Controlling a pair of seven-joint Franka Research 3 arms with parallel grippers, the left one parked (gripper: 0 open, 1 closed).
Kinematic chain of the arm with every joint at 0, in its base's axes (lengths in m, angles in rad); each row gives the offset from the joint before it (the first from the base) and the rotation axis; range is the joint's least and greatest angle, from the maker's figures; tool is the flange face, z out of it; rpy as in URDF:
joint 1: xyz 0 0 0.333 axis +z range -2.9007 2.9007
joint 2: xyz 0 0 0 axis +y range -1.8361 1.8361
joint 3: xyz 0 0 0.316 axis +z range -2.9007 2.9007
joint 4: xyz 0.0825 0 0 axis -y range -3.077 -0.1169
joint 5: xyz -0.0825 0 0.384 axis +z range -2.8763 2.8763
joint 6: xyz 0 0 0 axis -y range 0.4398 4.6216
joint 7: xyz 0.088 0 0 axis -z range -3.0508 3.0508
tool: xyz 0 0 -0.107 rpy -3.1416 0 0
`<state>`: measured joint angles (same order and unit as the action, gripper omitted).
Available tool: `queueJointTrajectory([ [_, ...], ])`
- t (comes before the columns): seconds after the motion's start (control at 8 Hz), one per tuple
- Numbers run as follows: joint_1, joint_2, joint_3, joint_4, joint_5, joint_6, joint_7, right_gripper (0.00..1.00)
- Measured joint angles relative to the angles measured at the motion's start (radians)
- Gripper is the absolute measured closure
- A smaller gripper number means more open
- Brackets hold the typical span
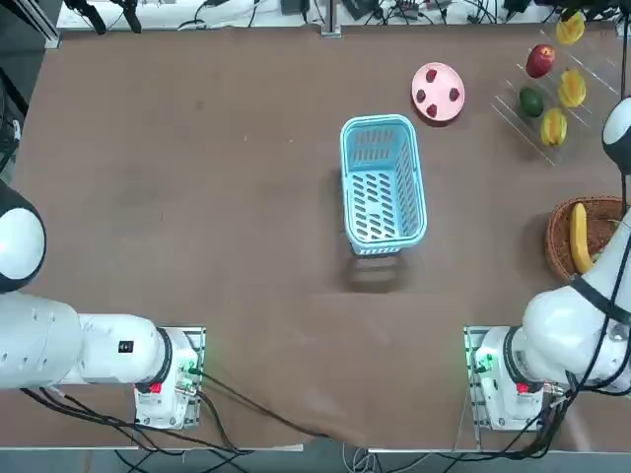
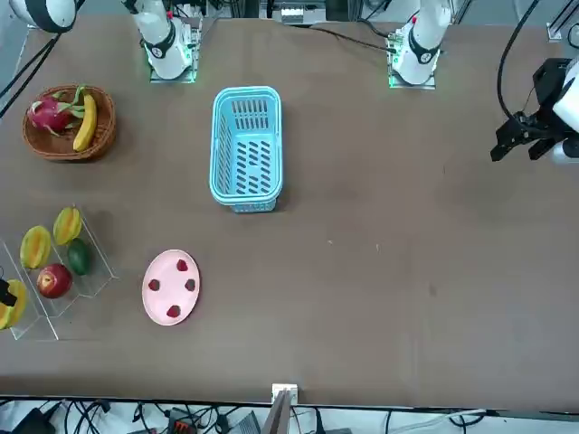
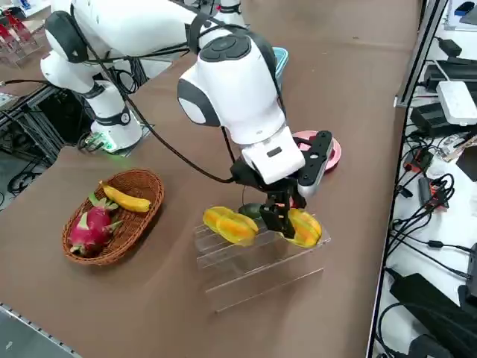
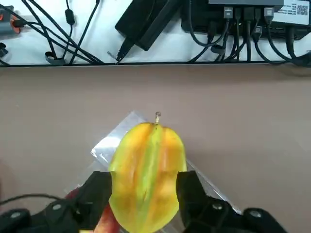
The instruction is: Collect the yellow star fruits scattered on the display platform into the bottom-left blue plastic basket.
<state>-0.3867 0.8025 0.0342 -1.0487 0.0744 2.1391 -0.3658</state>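
Observation:
My right gripper (image 3: 287, 220) hangs over the clear display platform (image 3: 253, 261) at the table's far right corner. Its fingers (image 4: 97, 194) press both sides of a yellow star fruit (image 4: 146, 179), which still rests on the rack. This same fruit shows in the side view (image 3: 304, 228) and at the front view's edge (image 2: 9, 306). Two more star fruits (image 2: 67, 224) (image 2: 35, 246) lie on the rack's other tiers (image 1: 572, 87) (image 1: 553, 126). The blue plastic basket (image 1: 383, 182) stands empty mid-table, well away from the gripper.
A red apple (image 2: 53, 280) and a dark green fruit (image 2: 79, 258) share the rack. A pink plate (image 1: 437, 92) with small red pieces lies between rack and basket. A wicker basket (image 3: 112, 216) holds a banana and a dragon fruit. Cables lie beyond the table edge (image 4: 155, 63).

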Motion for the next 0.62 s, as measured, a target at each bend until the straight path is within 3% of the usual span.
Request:
queueJointTrajectory([
  [0.12, 0.0, 0.002, 0.0, 0.0, 0.0, 0.001, 0.0, 0.26],
  [0.38, 0.0, 0.001, 0.002, 0.012, 0.006, 0.0, 0.0, 0.67],
  [0.5, -0.001, 0.002, 0.002, 0.013, 0.006, 0.0, 0.0, 0.83],
  [0.62, -0.002, 0.002, 0.002, 0.013, 0.006, 0.0, 0.0, 0.83],
])
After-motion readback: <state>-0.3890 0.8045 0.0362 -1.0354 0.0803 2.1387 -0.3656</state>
